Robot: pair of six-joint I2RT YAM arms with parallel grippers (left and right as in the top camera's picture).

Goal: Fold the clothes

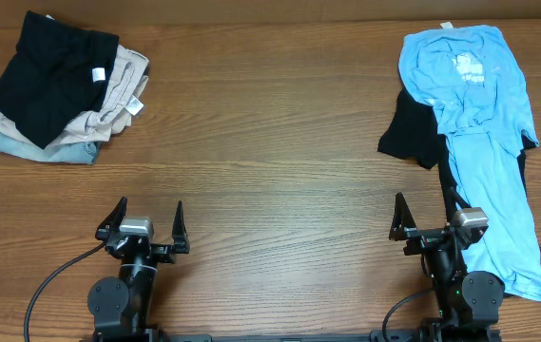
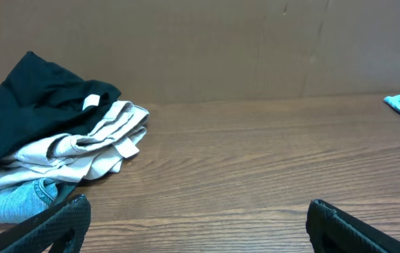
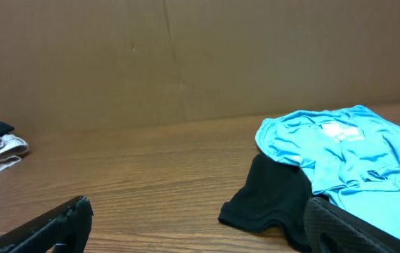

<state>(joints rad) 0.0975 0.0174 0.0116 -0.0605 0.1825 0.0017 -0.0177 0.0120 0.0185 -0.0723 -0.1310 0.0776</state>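
Two YAM arms sit at the near edge of a wood-grain table [image 1: 270,157], laundry laid out ahead. Left gripper [image 1: 150,215] has its jaws spread wide, nothing between them; a folded stack [image 1: 56,95] sits well ahead & to the left of them, w/ a black piece [image 1: 47,71] on top, beige layer [image 1: 118,112] under it, pale denim [image 1: 23,147] at the bottom. Two small white tags [image 1: 100,75] show on the stack, one on the black, one on the beige; lettering too small to read. Right gripper [image 1: 429,215] likewise gapes wide & empty. An unfolded light-blue tee [image 1: 479,133] lies ahead & to the right of its jaws, lower end running past the right-hand finger, draped over a black garment [image 1: 417,133]. White chest print [image 1: 468,66] on the tee is illegible
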